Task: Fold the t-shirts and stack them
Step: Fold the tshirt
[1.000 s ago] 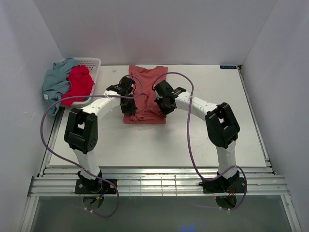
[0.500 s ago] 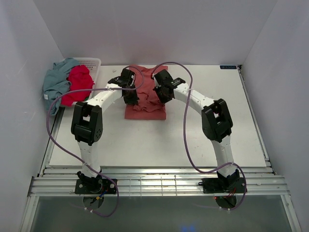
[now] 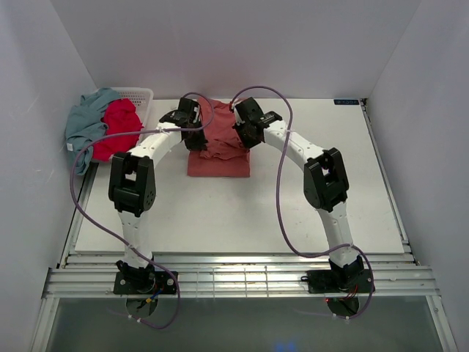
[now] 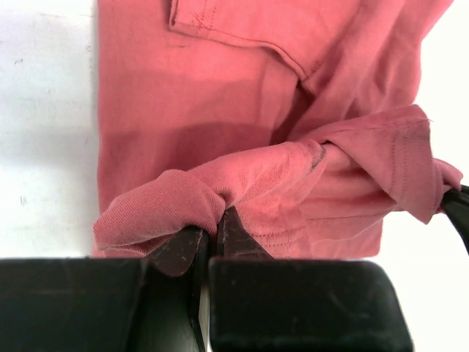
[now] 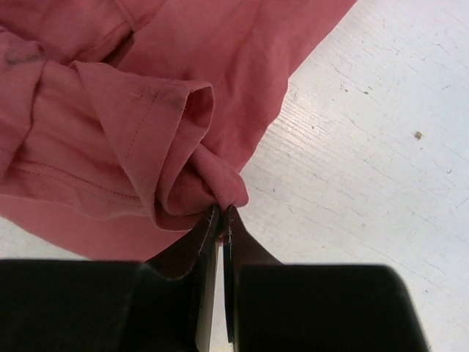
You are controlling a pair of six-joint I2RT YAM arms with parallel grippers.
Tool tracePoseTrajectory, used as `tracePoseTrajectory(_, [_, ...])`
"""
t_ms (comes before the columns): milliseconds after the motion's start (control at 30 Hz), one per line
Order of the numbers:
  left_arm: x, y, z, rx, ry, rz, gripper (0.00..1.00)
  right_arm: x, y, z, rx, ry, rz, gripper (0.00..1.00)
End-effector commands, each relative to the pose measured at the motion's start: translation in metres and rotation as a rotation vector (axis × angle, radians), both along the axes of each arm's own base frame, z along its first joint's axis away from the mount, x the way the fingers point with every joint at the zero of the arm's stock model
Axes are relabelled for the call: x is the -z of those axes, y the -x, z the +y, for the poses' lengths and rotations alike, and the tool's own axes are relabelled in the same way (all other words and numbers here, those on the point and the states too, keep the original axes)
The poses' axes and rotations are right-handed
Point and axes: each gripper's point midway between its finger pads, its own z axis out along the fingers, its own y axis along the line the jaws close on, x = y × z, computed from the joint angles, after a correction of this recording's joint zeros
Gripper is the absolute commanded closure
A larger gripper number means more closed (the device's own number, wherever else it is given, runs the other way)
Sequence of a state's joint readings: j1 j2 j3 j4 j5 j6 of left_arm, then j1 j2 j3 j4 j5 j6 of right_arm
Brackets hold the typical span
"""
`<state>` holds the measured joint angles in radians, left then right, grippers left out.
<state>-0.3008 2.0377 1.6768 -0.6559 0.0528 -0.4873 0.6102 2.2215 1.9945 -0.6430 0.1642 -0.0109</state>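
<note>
Though unclear overhead, salmon-red t-shirt (image 5: 95, 125) in right end effector (image 5: 221, 214).

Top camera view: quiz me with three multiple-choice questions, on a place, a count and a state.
1. Where is the crimson shirt? A in the white basket; B on the floor; C pinned to the wall.
2. How many shirts show? A one; B two; C three.
3. The left gripper is: A wide open; B shut on the salmon-red shirt; C out of view.
Key: A, it is heaped in the basket; C, crimson, salmon-red and a grey-blue shirt; B, its jaws pinch a fold of cloth.
</note>
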Motion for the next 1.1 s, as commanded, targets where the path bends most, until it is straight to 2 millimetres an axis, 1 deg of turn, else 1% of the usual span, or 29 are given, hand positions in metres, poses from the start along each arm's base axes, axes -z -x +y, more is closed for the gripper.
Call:
tracePoseTrajectory(0, [-0.003,-0.021,-0.001,0.021,0.015,-0.061,0.93,0.002,-0.018,-0.009,0.019,0.024,-0.024,0.92])
tracePoseTrajectory(67, [0.001,-0.025,-0.001,0.026,0.013,-0.07,0.93,0.0,-0.025,-0.01,0.028,0.018,-0.035,0.92])
tracePoseTrajectory(100, [0.001,-0.029,0.0,0.033,0.011,-0.088,0.94,0.005,-0.028,-0.012,0.031,0.02,-0.029,0.92])
tracePoseTrajectory(167, [0.003,-0.034,0.0,0.038,0.013,-0.096,0.94,0.005,-0.037,-0.012,0.041,0.011,-0.043,0.92])
tracePoseTrajectory(233, [0.002,-0.04,-0.002,0.047,0.02,-0.117,0.96,0.005,-0.042,-0.013,0.045,0.006,-0.054,0.92])
tracePoseTrajectory(300, [-0.002,-0.046,-0.003,0.053,0.023,-0.144,0.95,0.002,-0.05,-0.013,0.049,0.001,-0.078,0.92])
tracePoseTrajectory(333, [-0.007,-0.05,-0.003,0.05,0.024,-0.161,0.92,0.001,-0.053,-0.014,0.054,-0.001,-0.085,0.89])
tracePoseTrajectory(367, [-0.011,-0.054,-0.003,0.049,0.027,-0.176,0.78,-0.003,-0.057,-0.013,0.057,-0.01,-0.095,0.73])
tracePoseTrajectory(433, [-0.024,-0.062,-0.004,0.044,0.029,-0.215,0.62,-0.011,-0.062,-0.017,0.072,-0.026,-0.108,0.58])
tracePoseTrajectory(467, [-0.039,-0.071,-0.002,0.031,0.02,-0.26,0.42,-0.024,-0.063,-0.017,0.075,-0.04,-0.132,0.48])
tracePoseTrajectory(500, [-0.05,-0.077,0.0,0.019,0.011,-0.291,0.37,-0.033,-0.065,-0.017,0.076,-0.05,-0.15,0.46])
tracePoseTrajectory(533, [-0.063,-0.085,0.009,-0.025,-0.029,-0.33,0.34,-0.041,-0.064,-0.017,0.073,-0.058,-0.165,0.44])
tracePoseTrajectory(567, [-0.09,-0.095,0.013,-0.05,-0.031,-0.393,0.3,-0.061,-0.064,-0.018,0.074,-0.079,-0.197,0.39])
tracePoseTrajectory(600, [-0.106,-0.1,0.017,-0.072,-0.038,-0.432,0.29,-0.071,-0.062,-0.017,0.068,-0.093,-0.214,0.37])
tracePoseTrajectory(633, [-0.121,-0.104,0.021,-0.098,-0.041,-0.464,0.28,-0.075,-0.06,-0.017,0.064,-0.102,-0.219,0.36])
tracePoseTrajectory(667, [-0.142,-0.11,0.028,-0.142,-0.056,-0.513,0.27,-0.09,-0.056,-0.018,0.06,-0.118,-0.237,0.36])
tracePoseTrajectory(700, [-0.158,-0.11,0.03,-0.158,-0.052,-0.545,0.26,-0.088,-0.05,-0.017,0.049,-0.133,-0.215,0.36])
tracePoseTrajectory(733, [-0.166,-0.11,0.031,-0.168,-0.046,-0.561,0.26,-0.088,-0.045,-0.016,0.041,-0.142,-0.206,0.36])
tracePoseTrajectory(767, [-0.17,-0.107,0.027,-0.166,-0.015,-0.561,0.25,-0.096,-0.04,-0.015,0.034,-0.164,-0.207,0.36])
tracePoseTrajectory(800, [-0.168,-0.1,0.024,-0.156,0.009,-0.554,0.26,-0.094,-0.033,-0.01,0.009,-0.192,-0.183,0.36])
tracePoseTrajectory(833, [-0.164,-0.094,0.019,-0.144,0.03,-0.541,0.31,-0.08,-0.023,-0.01,-0.006,-0.196,-0.139,0.37])
tracePoseTrajectory(867, [-0.157,-0.085,0.009,-0.125,0.053,-0.521,0.41,-0.088,-0.017,-0.005,-0.012,-0.241,-0.137,0.4])
tracePoseTrajectory(900, [-0.127,-0.072,0.001,-0.091,0.068,-0.465,0.59,-0.086,-0.006,0.006,-0.061,-0.289,-0.099,0.43])
tracePoseTrajectory(933, [-0.128,-0.059,-0.004,-0.076,0.086,-0.463,0.99,-0.084,0.001,0.012,-0.081,-0.312,-0.081,0.49])
tracePoseTrajectory(967, [-0.116,-0.047,-0.017,-0.044,0.102,-0.437,1.0,-0.079,0.01,0.017,-0.1,-0.333,-0.052,0.63])
tracePoseTrajectory(1000, [-0.088,-0.03,-0.022,-0.028,0.117,-0.38,1.0,-0.077,0.02,0.027,-0.144,-0.37,-0.011,0.71])
tracePoseTrajectory(1033, [-0.088,-0.017,-0.032,0.005,0.157,-0.37,1.0,-0.074,0.027,0.033,-0.169,-0.386,0.019,0.77])
tracePoseTrajectory(1067, [-0.086,-0.009,-0.045,0.036,0.188,-0.375,1.0,-0.066,0.035,0.04,-0.192,-0.399,0.059,0.87])
